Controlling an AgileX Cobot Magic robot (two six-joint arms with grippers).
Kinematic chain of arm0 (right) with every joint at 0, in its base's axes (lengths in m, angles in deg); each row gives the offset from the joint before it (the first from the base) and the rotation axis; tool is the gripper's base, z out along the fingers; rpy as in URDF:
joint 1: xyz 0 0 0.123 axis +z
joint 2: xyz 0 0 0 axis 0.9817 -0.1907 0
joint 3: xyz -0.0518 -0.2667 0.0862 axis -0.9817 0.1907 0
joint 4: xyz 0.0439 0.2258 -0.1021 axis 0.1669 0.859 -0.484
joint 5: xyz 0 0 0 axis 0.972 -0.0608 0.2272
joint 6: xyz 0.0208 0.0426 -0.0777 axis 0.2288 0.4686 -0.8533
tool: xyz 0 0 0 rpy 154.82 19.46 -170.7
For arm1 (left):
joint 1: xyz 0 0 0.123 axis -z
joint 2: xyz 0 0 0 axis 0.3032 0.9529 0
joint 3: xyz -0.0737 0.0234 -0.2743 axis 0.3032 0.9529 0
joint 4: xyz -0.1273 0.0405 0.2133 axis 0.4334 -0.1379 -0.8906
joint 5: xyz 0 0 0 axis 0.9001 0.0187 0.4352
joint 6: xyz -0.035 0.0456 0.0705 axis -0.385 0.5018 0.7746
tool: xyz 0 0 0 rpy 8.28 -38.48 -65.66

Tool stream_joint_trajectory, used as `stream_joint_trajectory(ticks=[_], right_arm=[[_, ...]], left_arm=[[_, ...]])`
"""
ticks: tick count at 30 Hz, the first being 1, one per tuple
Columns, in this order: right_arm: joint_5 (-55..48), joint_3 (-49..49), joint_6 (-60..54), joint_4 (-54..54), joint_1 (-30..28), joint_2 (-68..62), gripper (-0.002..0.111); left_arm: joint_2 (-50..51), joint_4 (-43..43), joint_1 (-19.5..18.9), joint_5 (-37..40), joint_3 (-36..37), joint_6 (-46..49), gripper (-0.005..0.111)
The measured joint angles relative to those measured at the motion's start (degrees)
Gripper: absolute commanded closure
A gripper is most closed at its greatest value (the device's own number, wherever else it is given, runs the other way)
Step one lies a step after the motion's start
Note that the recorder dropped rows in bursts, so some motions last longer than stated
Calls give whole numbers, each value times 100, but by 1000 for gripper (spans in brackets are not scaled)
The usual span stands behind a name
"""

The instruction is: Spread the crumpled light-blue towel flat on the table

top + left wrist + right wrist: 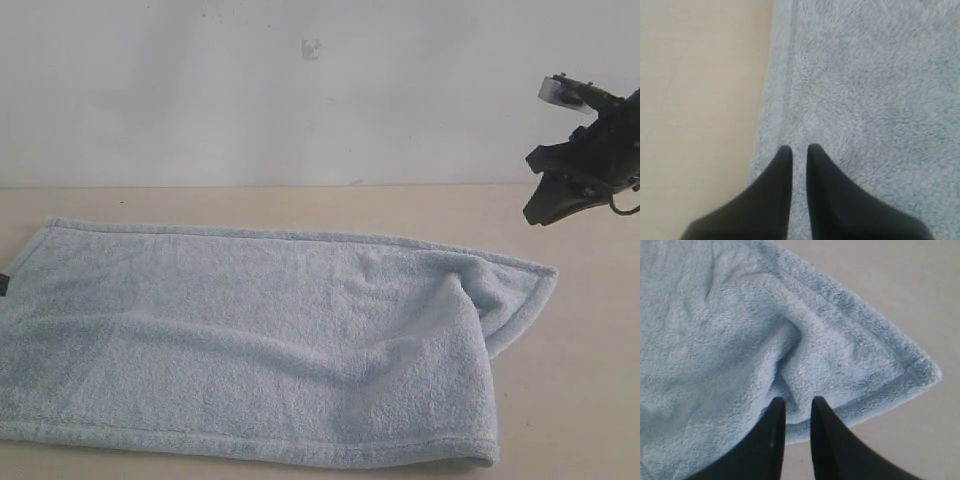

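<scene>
I judge this the last smoothing: the one towel (pixel 250 340) lies mostly flat on the one table (pixel 590 380), its right end folded over. Of my two claws, the right gripper (pixel 798 405) hangs slightly spread and empty above that corner; the left gripper (pixel 799 150) sits nearly pressed together at the hem. Next I must pinch the fold and draw it outward.

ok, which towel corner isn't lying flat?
Far right corner of the towel: a raised fold runs into it. Far left corner and near right corner lie flat.

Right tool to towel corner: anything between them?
Nothing. The exterior view shows only bare table between the raised right tool and the nearest corner of the towel.
</scene>
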Motion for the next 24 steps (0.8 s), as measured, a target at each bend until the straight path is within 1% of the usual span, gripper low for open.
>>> stream_joint_trajectory(ticks=[3, 10, 11, 12, 14, 15, 17, 18, 20, 22, 24], right_arm=[[196, 524, -235, 125, 81, 424, 89], [961, 2124, -496, 161, 505, 1706, 88], [1023, 2392, -511, 161, 589, 1907, 86], [1074, 2616, -526, 145, 680, 2060, 81], [1237, 3218, -526, 52, 881, 2392, 68], [1335, 3468, -526, 9, 965, 2517, 57], [1689, 4081, -526, -70, 1175, 2690, 45], [1907, 4365, -526, -106, 1259, 2730, 43], [2404, 4840, -526, -148, 1477, 2822, 43], [2826, 5157, -463, -156, 1689, 2864, 43], [3022, 5290, -370, -156, 1866, 2890, 43]], left_arm=[[-121, 144, 113, 0, 0, -11, 96], [-332, 415, 319, 106, 0, -22, 96], [-332, 472, 354, 134, 0, -22, 96], [-332, 501, 382, 144, 0, -22, 96], [-332, 556, 450, 168, 0, -33, 96], [-332, 574, 491, 168, 0, -33, 96], [-332, 593, 576, 194, 0, -33, 96], [-332, 593, 630, 223, 0, -33, 96], [-355, 593, 735, 289, 0, -33, 96], [-427, 607, 847, 334, 0, -33, 96], [-530, 607, 958, 343, 0, -33, 96]])
